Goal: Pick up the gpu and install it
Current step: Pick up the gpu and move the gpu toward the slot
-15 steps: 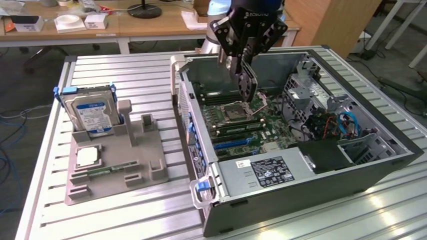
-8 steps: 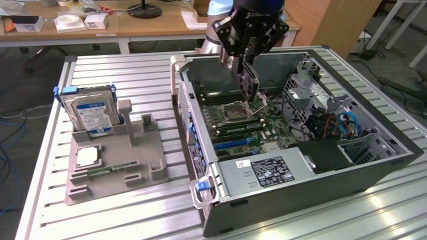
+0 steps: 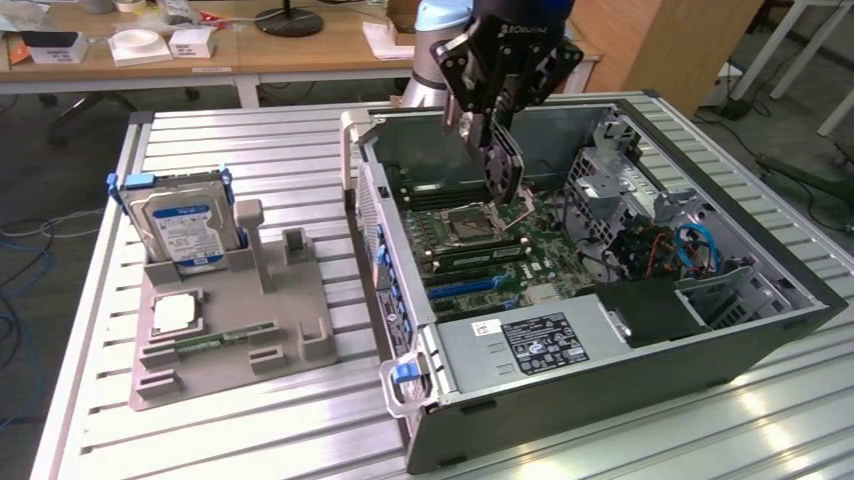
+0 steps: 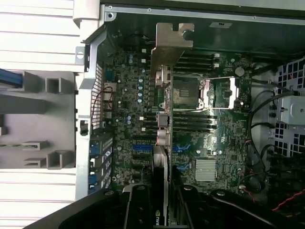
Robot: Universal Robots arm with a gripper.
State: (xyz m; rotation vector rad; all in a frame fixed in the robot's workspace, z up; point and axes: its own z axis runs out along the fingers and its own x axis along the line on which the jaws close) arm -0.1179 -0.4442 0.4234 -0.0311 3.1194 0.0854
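My gripper (image 3: 491,128) hangs over the open computer case (image 3: 747,330), shut on the gpu (image 3: 503,170). The dark card hangs on edge from the fingers, its lower end well above the motherboard (image 3: 501,255) near the CPU socket (image 3: 470,215). In the wrist view the gpu (image 4: 161,191) runs edge-on away from my gripper (image 4: 162,205), and its silver bracket (image 4: 170,45) is at the far end, over the motherboard (image 4: 209,138). The blue expansion slots (image 3: 467,287) lie further along the board, toward the power supply.
A grey parts holder (image 3: 267,320) sits on the slatted table (image 3: 240,150) at the exterior view's left, with a blue-labelled hard drive (image 3: 187,225), a slim green memory stick (image 3: 220,340) and a square chip (image 3: 176,313). The power supply (image 3: 534,342) and cables (image 3: 694,250) fill the case's near side.
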